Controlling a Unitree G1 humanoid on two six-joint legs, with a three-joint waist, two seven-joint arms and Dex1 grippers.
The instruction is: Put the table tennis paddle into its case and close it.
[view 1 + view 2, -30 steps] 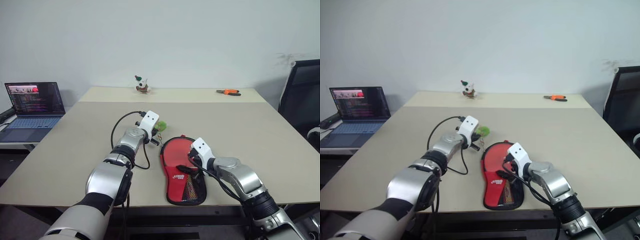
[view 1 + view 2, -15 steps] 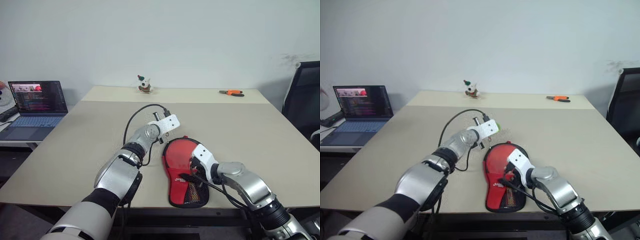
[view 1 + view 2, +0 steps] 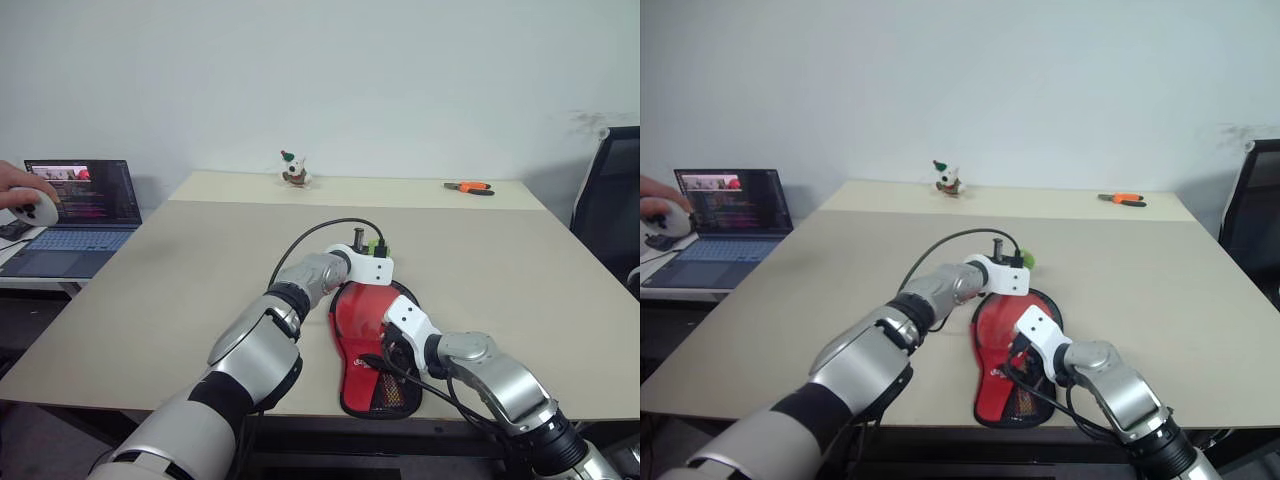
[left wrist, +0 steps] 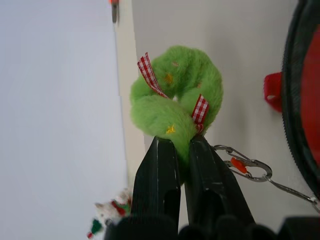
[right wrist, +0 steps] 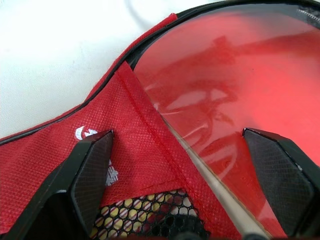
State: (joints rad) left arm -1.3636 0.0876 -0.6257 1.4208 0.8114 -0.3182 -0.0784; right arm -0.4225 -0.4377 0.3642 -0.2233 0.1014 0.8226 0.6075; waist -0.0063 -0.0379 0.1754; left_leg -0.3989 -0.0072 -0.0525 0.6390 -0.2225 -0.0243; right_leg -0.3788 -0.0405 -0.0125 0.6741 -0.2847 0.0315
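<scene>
Both arms reach over the case (image 3: pixel 375 345): left gripper (image 4: pixel 181 150) pinches, seemingly, a zip-pull pompom (image 4: pixel 175 100); right gripper (image 5: pixel 190 165) spread.

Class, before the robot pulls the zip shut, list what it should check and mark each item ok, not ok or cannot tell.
1. Paddle lies inside the case: ok.
2. Left claw shut on the green pom-pom clipped to the zip chain: ok.
3. Right claw open over the case, ready to steady it: ok.
4. Case flap folded over the paddle face: not ok, red rubber still shows.
5. Chain free of snags: cannot tell.
</scene>
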